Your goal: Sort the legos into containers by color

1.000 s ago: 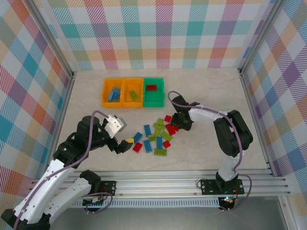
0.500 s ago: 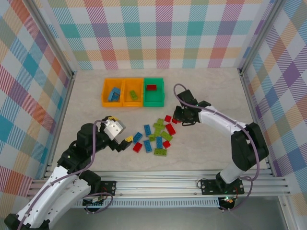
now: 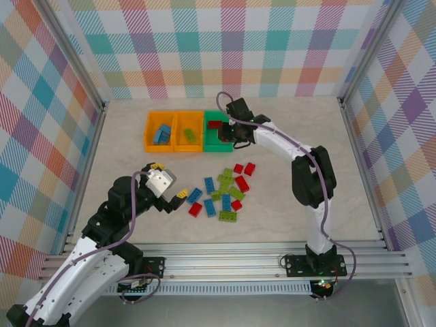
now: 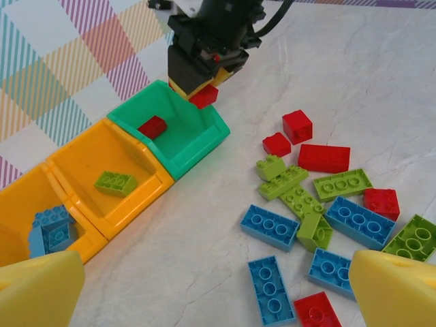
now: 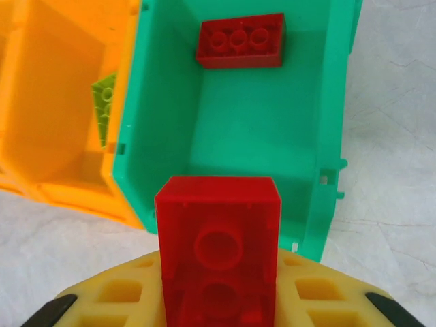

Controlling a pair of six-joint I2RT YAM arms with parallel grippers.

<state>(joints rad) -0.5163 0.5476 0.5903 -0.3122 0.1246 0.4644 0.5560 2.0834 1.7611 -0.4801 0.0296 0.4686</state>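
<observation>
Marble tabletop (image 3: 354,204) — right jaws, clamped on red brick (image 5: 218,252), now over green bin (image 5: 266,129); left jaws apart.

Right fingers (image 3: 230,136) over the green bin (image 3: 214,142) (loose legos (image 3: 225,180) scattered mid-table, close together)

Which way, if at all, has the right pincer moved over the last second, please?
Yes. The right pincer has moved from beside the loose legos farther out and leftward to the green bin, where it holds a red brick over the rim.
</observation>
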